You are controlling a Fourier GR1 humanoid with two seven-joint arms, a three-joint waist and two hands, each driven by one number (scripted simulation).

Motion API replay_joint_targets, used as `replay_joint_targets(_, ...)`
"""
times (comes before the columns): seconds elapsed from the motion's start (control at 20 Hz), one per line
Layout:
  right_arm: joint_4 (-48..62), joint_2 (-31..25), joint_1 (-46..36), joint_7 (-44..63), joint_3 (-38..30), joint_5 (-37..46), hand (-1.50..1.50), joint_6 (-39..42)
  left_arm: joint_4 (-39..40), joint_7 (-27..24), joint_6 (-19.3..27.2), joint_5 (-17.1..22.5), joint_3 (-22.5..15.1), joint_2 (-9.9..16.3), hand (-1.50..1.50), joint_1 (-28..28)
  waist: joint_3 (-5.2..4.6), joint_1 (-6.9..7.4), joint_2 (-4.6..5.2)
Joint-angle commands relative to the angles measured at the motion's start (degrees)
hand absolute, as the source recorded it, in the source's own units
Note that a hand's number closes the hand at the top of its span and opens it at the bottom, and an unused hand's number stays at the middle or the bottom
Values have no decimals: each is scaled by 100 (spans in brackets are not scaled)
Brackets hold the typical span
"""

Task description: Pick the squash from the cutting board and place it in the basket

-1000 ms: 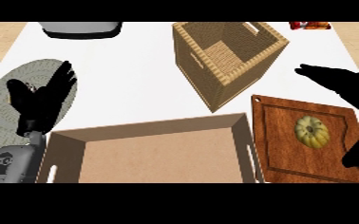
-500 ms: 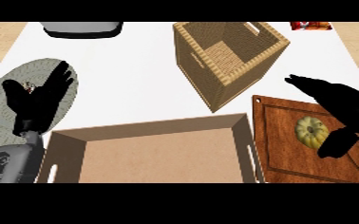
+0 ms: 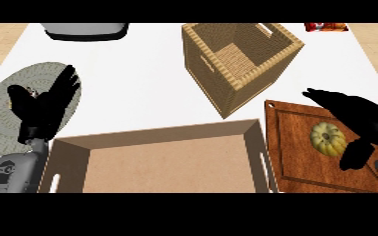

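White desk | right hand has moved in over squash on cutting board, fingers open, nothing gripped | left hand resting open | basket waits

Left hand: open, fingers up, resting at the left edge above its grey forearm.
Right hand: open, fingers spread leftward, thumb pointing down.
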Motion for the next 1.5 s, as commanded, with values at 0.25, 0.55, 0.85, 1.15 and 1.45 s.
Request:
replay_joint_targets(0.25,-345,3,304,-492,-594,-3,-150,600,246,-75,-284,1,262,3,0,-151,-3,-30,-8)
replay_joint_targets(0.55,-275,57,499,-1073,-732,210,-150,578,-281,246,-44,-219,168,-205,0,-22,-1,-14,-6)
replay_joint_targets(0.85,-84,197,609,-1137,-664,863,-150,204,-144,33,-202,-272,271,-213,0,86,-1,-9,-5)
replay_joint_targets(1.15,-30,488,412,-1016,-611,1241,-150,326,331,-54,-167,-390,295,-333,0,-312,-2,-13,-1)
replay_joint_targets(1.45,341,343,632,-1536,-19,2011,150,-288,-226,221,-281,-308,318,-265,0,-2,-1,13,-3)
